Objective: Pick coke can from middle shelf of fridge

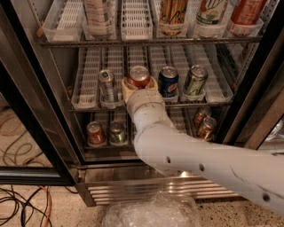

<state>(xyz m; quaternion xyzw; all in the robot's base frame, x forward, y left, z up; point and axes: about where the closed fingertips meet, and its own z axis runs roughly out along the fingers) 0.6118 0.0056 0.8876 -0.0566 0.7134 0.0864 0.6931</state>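
The red coke can [139, 76] is held just above a white lane tray on the middle shelf [87, 104] of the open fridge [146, 188]. My gripper [139, 84] reaches in from the lower right on a thick white arm. Its tan fingers [126, 88] hug both sides of the can, shut on it. The lower part of the can is hidden behind the gripper's wrist.
A silver can [107, 84] stands just left of the coke can, with a blue Pepsi can [168, 81] and a green-and-silver can [195, 80] to its right. Tall bottles [172, 13] fill the shelf above and several cans [95, 133] the shelf below. The black door frame [31, 115], cables [22, 204] and a plastic bag [151, 213] are nearby.
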